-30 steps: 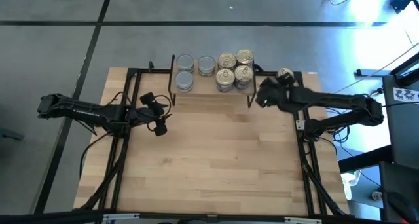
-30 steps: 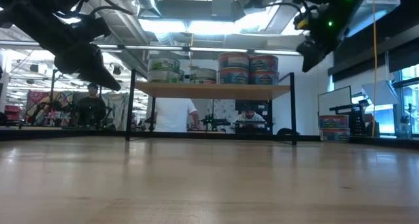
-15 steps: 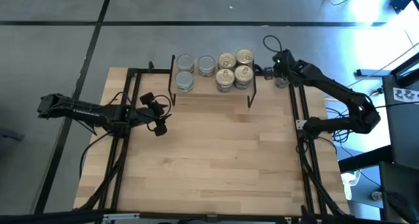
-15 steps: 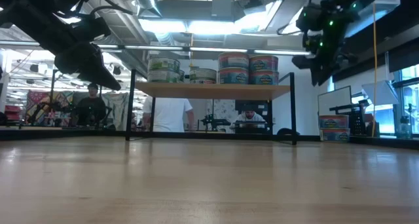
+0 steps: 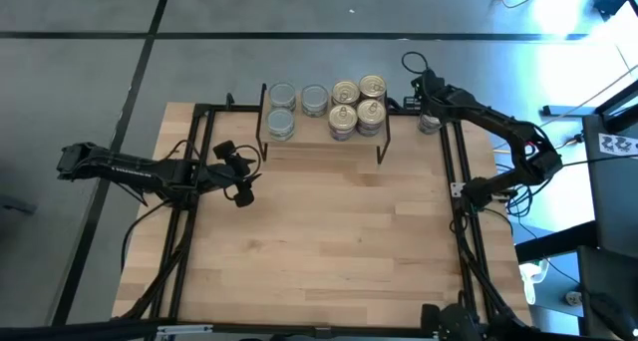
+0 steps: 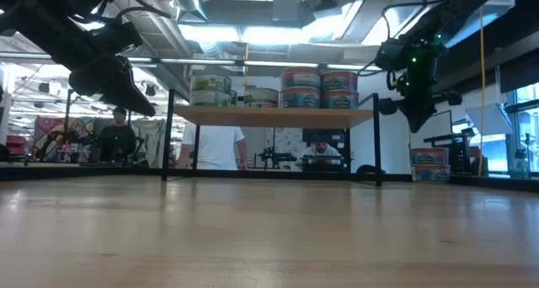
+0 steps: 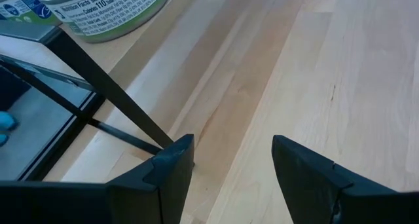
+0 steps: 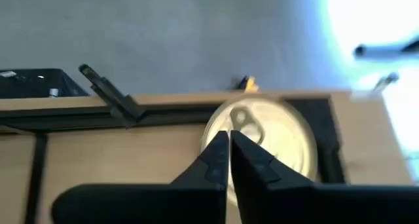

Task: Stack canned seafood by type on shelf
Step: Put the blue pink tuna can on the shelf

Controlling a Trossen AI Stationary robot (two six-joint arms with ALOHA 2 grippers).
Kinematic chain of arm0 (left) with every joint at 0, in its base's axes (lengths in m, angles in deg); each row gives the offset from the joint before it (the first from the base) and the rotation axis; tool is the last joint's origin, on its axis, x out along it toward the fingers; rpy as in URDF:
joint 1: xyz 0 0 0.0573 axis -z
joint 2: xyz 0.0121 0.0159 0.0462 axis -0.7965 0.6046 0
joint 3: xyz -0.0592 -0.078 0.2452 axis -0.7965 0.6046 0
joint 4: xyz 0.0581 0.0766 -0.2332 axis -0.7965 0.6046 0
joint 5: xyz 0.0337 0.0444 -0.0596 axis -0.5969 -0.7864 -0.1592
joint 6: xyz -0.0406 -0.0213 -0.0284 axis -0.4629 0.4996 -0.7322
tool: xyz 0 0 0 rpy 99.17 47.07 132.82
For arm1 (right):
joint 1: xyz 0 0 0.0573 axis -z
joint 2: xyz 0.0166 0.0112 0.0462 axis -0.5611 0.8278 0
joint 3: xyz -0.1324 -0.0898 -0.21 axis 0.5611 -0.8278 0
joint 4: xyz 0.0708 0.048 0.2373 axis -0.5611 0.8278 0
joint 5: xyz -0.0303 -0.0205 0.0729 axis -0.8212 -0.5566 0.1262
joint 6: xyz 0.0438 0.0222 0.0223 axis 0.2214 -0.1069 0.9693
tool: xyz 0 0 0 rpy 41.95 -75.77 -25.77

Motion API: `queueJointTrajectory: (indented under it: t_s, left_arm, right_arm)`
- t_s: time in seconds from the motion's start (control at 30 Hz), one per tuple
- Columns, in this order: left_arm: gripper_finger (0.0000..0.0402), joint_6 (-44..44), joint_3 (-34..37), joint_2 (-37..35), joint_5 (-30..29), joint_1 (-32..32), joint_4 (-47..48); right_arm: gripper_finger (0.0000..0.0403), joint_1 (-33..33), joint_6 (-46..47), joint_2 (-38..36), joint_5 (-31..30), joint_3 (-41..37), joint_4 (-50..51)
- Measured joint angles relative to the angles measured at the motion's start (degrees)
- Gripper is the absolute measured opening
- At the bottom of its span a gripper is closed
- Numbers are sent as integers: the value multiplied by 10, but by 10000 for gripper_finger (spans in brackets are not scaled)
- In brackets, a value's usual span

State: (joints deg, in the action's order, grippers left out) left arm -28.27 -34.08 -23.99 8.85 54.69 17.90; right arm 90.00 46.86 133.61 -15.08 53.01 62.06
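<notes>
Light wood: the shelf [image 5: 321, 148] stands on thin black legs at the far edge of the tabletop [image 5: 319, 241], its long axis running left to right.
Silver-lidded tins: three lids show from above [image 5: 282, 95], on the left half of the shelf; the low view shows a taller stack and a single tin here.
Gold-lidded tins: four lids show from above [image 5: 359, 107], in a tight cluster on the right half; the low view shows two stacks of two.
Loose tins: one gold pull-ring tin [image 8: 272, 140] sits upright on another tin on the tabletop at the far right corner, just beside the shelf's right end.
Tin axes: all stand flat, lids up.
Right hand: [image 8: 229, 145] pressed together, fingertips directly above the upper loose tin's lid; it grips nothing.
Left hand: [image 5: 242, 177] spread apart and empty, above the tabletop near the shelf's left end.
Background: people [image 6: 118, 136] beyond the tabletop.
</notes>
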Motion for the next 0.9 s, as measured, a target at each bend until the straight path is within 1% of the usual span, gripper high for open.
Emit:
queueJointTrajectory:
  t_s: [0.07, 0.13, 0.2, 0.27, 0.33, 0.4, 0.57, 0.67, 0.77, 0.9]
  left_arm:
    - [203, 0, 0, 0, 0, 0, 0]
    - [203, 0, 0, 0, 0, 0, 0]
    - [203, 0, 0, 0, 0, 0, 0]
    - [203, -1, 0, 0, 0, 0, 0]
    - [203, -1, 0, 0, 0, 0, 0]
    - [203, -1, 0, 0, 0, 0, 0]
    - [203, -1, 0, 0, 0, 0, 0]
    - [203, -1, 0, 0, 0, 0, 0]
    - [203, -1, 0, 0, 0, 0, 0]
    - [203, -1, 0, 0, 0, 0, 0]
  right_arm:
    - [27, 0, 41, 6, 6, 0, 5]
    - [35, 0, 70, 14, -3, -6, 0]
    - [40, -5, 94, 20, -30, -13, -21]
    - [41, -13, 144, 24, -71, -20, -43]
    - [41, -18, 173, 29, -105, -32, -62]
    - [41, -20, 195, 32, -125, -39, -85]
    - [41, -26, 197, 53, -161, -40, -87]
    - [42, -27, 181, 75, -155, -40, -69]
    - [42, -27, 177, 96, -170, -40, -59]
    - [42, -26, 175, 113, -169, -40, -53]
